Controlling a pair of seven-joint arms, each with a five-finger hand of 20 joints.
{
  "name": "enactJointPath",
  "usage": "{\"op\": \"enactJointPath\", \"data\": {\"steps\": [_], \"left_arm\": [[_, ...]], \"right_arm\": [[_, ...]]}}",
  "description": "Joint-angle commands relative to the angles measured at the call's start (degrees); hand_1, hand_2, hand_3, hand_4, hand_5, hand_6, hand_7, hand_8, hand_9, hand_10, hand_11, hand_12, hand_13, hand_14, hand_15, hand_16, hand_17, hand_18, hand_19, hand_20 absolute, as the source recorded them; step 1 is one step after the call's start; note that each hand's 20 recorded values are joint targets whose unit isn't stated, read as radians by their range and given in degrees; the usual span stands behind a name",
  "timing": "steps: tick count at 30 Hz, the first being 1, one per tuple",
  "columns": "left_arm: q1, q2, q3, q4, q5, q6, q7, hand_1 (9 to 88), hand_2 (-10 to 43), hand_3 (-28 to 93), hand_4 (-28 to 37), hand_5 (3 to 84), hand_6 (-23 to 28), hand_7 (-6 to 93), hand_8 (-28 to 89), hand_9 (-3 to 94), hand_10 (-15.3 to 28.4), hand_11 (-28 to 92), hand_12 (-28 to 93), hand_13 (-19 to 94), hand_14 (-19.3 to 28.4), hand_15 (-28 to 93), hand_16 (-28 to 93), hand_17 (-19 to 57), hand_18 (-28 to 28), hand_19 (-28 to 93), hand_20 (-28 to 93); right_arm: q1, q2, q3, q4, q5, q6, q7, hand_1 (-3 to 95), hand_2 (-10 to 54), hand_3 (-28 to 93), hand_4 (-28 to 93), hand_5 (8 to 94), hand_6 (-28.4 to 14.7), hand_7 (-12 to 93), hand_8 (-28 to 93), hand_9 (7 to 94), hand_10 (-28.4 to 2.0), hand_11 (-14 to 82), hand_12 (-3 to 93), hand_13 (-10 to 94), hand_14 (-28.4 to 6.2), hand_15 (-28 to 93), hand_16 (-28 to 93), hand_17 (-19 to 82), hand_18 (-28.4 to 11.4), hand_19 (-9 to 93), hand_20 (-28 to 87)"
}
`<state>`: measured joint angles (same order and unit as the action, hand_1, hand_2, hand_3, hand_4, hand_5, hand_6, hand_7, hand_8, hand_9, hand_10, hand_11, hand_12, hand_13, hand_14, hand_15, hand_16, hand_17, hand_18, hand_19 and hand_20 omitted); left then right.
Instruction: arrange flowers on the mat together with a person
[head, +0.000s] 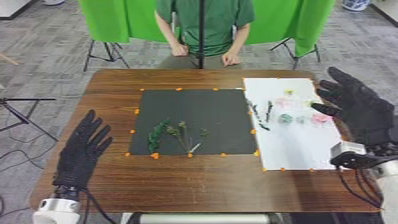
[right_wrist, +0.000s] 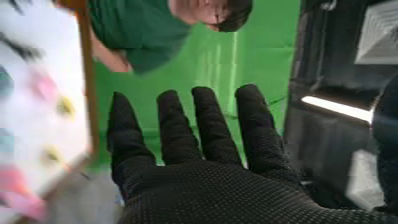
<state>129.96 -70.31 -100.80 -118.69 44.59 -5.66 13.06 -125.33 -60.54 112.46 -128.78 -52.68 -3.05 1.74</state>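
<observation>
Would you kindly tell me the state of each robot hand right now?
Left black fabric-gloved hand: open, fingers straight, holding nothing.
Right black fabric-gloved hand: open, fingers spread, holding nothing.

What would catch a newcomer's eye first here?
Probably the dark mat in the middle of the table, with green sprigs lying on its near part. Next, the white sheet to its right, carrying pink blooms, with the robot's open right hand raised at its right edge.
</observation>
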Motion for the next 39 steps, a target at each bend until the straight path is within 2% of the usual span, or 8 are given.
{"op": "enactJointPath", "data": {"steps": [1, 14, 21, 26, 27, 29, 31, 39], "left_arm": [[-0.5, 0.76, 1.17, 0.77, -0.85, 0.78, -0.15, 28.3, -6.9, 62, -28.3, 24.2, 1.6, 11.8, -8, 17.3, 8.1, 10, 18, 16, 11.8, 10, 10, -13.8, 22.4, 36, 7], [-0.6, 0.50, 1.99, 0.85, -0.55, 1.18, 0.97, 27.2, -7.3, 64, -28.3, 25.8, 2.5, 12.8, -8, 17.6, 8.5, 12, 17, 17, 12.4, 13, 8, -12.0, 21.6, 37, 8], [-1.8, 2.51, 1.46, 1.13, -0.78, 1.50, 1.30, 27.2, -7.3, 65, -28.3, 25.9, 2.5, 12.8, -8, 17.8, 8.5, 13, 16, 17, 12.3, 14, 7, -11.8, 21.4, 37, 8], [-0.5, 0.25, 1.57, 0.82, -0.54, 1.69, 0.25, 27.3, -7.2, 65, -28.3, 26.0, 2.5, 12.9, -8, 17.9, 8.6, 13, 16, 17, 12.3, 15, 7, -11.8, 21.5, 38, 8], [-1.2, 0.66, 2.04, 1.24, -0.45, 1.74, 1.42, 27.4, -7.2, 65, -28.3, 26.0, 2.5, 12.9, -8, 18.0, 8.6, 13, 16, 17, 12.4, 15, 7, -11.8, 21.5, 38, 8], [-1.5, 1.27, 1.37, 0.87, -0.16, 1.67, 1.01, 27.5, -7.2, 65, -28.3, 26.1, 2.5, 12.9, -9, 18.0, 8.6, 13, 16, 17, 12.4, 15, 6, -11.8, 21.4, 38, 8], [-2.9, 1.59, 1.39, 1.63, -0.19, 0.41, 1.10, 27.4, -7.1, 65, -28.3, 26.1, 2.6, 13.0, -9, 18.0, 8.6, 13, 16, 18, 12.3, 15, 6, -11.7, 21.4, 38, 8], [-1.2, 1.96, 1.03, 1.25, -0.72, 1.72, 1.40, 27.3, -7.0, 65, -28.3, 26.3, 2.6, 13.0, -9, 18.0, 8.7, 13, 15, 18, 12.5, 15, 6, -11.6, 21.3, 38, 8]], "right_arm": [[-0.3, -1.9, -3.0, 1.3, 0.6, 2.6, -3.0, 13.2, -7.6, 79, -27, 30.8, -3.0, 12, -8, 32.3, -12.5, 6.1, 23.7, 28, -12.0, 2, 35, 2, -23.0, 37, 21], [0.9, -3.9, -3.8, 1.5, -1.3, 1.0, -3.9, 13.8, -7.8, 80, -26, 32.8, -3.5, 13, -8, 33.8, -13.7, 7.7, 22.2, 29, -12.1, 5, 34, 4, -22.6, 38, 22], [1.3, -3.9, -4.1, 1.3, 1.1, 0.5, -4.0, 13.9, -7.7, 80, -26, 33.0, -3.6, 13, -8, 33.9, -13.6, 7.8, 22.2, 29, -12.3, 5, 34, 4, -22.6, 38, 22], [1.3, -3.7, -4.0, 1.3, 0.7, 0.3, -2.3, 13.8, -7.7, 80, -26, 33.1, -3.6, 13, -8, 33.9, -13.6, 8.0, 22.1, 29, -12.3, 5, 34, 4, -22.6, 38, 22], [1.4, -3.7, -4.6, 1.5, 0.5, 0.9, -3.8, 13.8, -7.7, 80, -26, 33.1, -3.7, 13, -8, 33.9, -13.6, 8.0, 22.1, 29, -12.3, 5, 34, 4, -22.6, 38, 22], [1.9, -3.9, -5.5, 1.6, 0.4, 1.0, -3.6, 13.9, -7.5, 80, -26, 33.2, -3.6, 13, -8, 33.9, -13.6, 8.0, 22.1, 29, -12.3, 5, 35, 4, -22.6, 38, 22], [2.5, -3.7, -5.0, 1.6, 0.8, -0.5, -3.0, 13.9, -7.4, 80, -26, 33.2, -3.6, 13, -8, 33.9, -13.7, 8.0, 22.1, 29, -12.3, 5, 35, 4, -22.6, 39, 22], [2.7, -3.8, -5.9, 1.8, 1.2, -0.8, -2.1, 14.1, -6.7, 80, -26, 33.4, -3.5, 13, -8, 33.9, -13.9, 8.0, 22.0, 29, -12.5, 5, 35, 3, -22.6, 38, 22]]}}
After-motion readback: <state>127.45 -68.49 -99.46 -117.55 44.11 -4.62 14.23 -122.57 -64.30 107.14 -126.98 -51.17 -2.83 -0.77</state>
